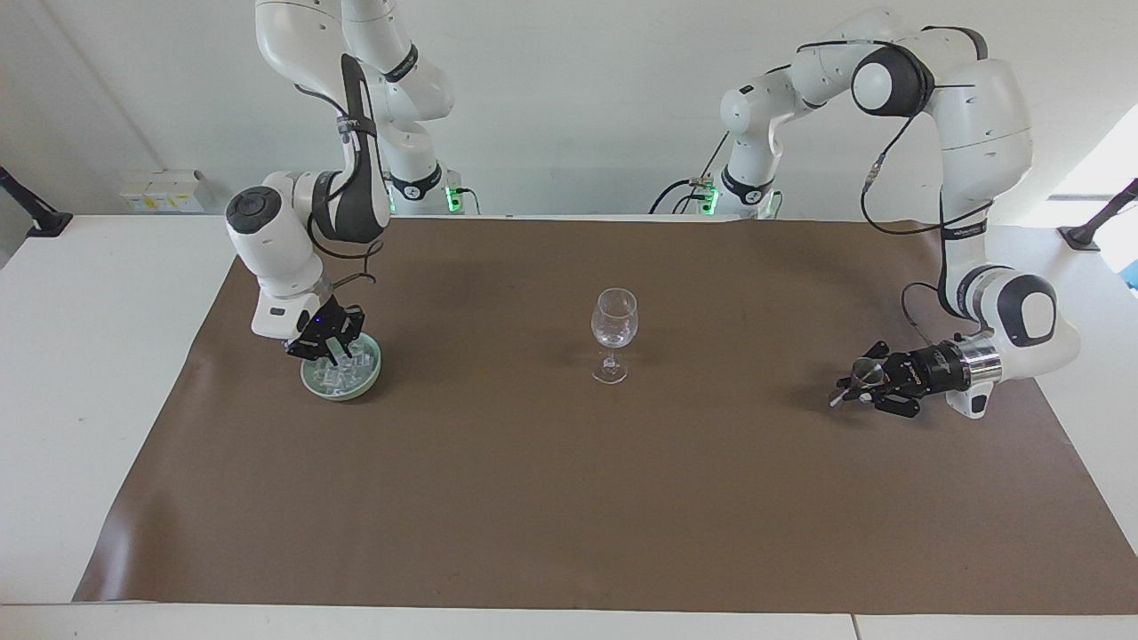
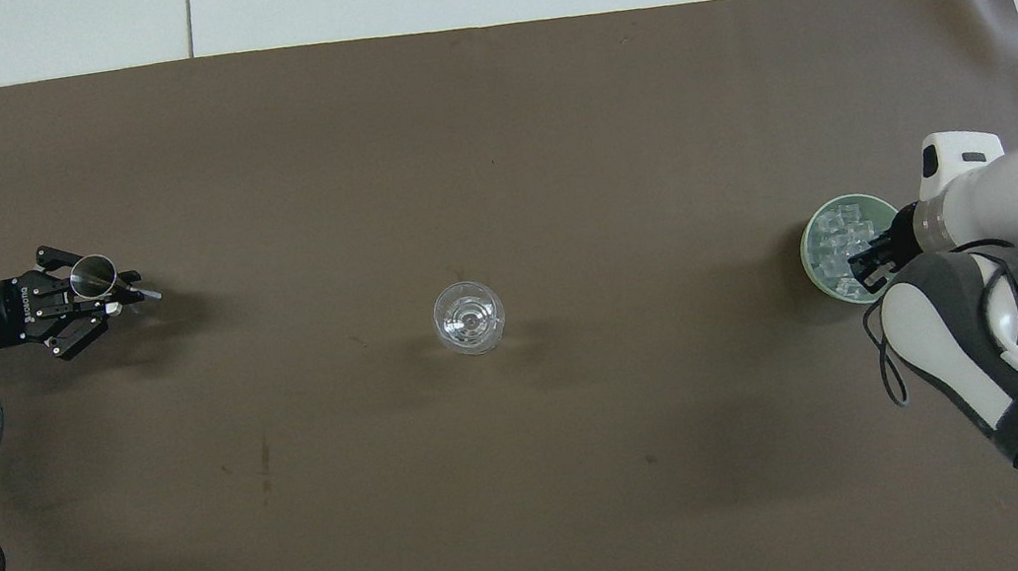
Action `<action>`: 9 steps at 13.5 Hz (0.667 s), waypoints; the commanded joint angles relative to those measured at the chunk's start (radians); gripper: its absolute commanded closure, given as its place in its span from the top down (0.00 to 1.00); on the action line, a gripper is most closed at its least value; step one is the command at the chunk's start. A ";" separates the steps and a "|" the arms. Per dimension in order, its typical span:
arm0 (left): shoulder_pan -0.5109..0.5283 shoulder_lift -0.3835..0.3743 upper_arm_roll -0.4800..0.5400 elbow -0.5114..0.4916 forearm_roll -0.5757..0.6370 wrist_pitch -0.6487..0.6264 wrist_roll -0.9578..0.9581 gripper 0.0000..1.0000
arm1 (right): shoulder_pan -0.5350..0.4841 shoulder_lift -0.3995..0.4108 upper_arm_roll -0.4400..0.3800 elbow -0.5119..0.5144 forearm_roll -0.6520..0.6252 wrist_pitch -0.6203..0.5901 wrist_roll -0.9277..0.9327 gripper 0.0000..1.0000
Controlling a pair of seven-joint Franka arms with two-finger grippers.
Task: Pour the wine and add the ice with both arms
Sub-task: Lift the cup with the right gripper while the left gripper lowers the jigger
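The glass [image 1: 613, 322] looks empty; right claw [image 1: 331, 348] closes on ice [image 1: 342, 366] in the bowl [image 1: 364, 384], left claw [image 1: 855, 385] clamps a jigger [image 1: 865, 372].

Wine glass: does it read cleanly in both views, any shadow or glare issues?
Facing view: wine glass is outlined clearly against the brown mat, with highlights on the bowl and a soft shadow beside it. Overhead view: it shows only as a pale ring, low contrast; its shadow is faint, and those under the arms are broad and diffuse.
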 commanded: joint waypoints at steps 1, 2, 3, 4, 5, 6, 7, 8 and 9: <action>0.012 0.004 -0.005 -0.013 -0.011 -0.008 -0.006 0.00 | -0.013 -0.003 0.011 0.023 0.016 -0.027 0.017 0.00; 0.012 0.004 -0.005 -0.022 -0.011 0.007 -0.006 0.00 | -0.013 -0.006 0.011 0.047 0.016 -0.069 0.023 0.00; 0.012 0.004 -0.005 -0.033 -0.011 0.016 -0.006 0.00 | -0.011 -0.009 0.011 0.075 0.016 -0.115 0.039 0.00; 0.012 0.004 -0.005 -0.042 -0.014 0.021 -0.006 0.00 | -0.007 -0.014 0.011 0.098 0.016 -0.151 0.062 0.00; 0.012 0.004 -0.005 -0.045 -0.020 0.020 -0.006 0.00 | -0.004 -0.027 0.013 0.110 0.017 -0.178 0.081 0.00; 0.012 0.002 -0.005 -0.053 -0.020 0.019 -0.006 0.00 | 0.002 -0.044 0.016 0.115 0.017 -0.198 0.110 0.00; 0.010 0.002 -0.005 -0.060 -0.025 0.019 -0.006 0.00 | 0.015 -0.070 0.024 0.119 0.017 -0.216 0.148 0.00; 0.004 0.001 -0.005 -0.071 -0.028 0.021 -0.006 0.00 | 0.024 -0.089 0.025 0.126 0.017 -0.247 0.186 0.00; 0.001 0.001 -0.005 -0.076 -0.029 0.023 -0.006 0.00 | 0.033 -0.109 0.033 0.144 0.017 -0.273 0.220 0.00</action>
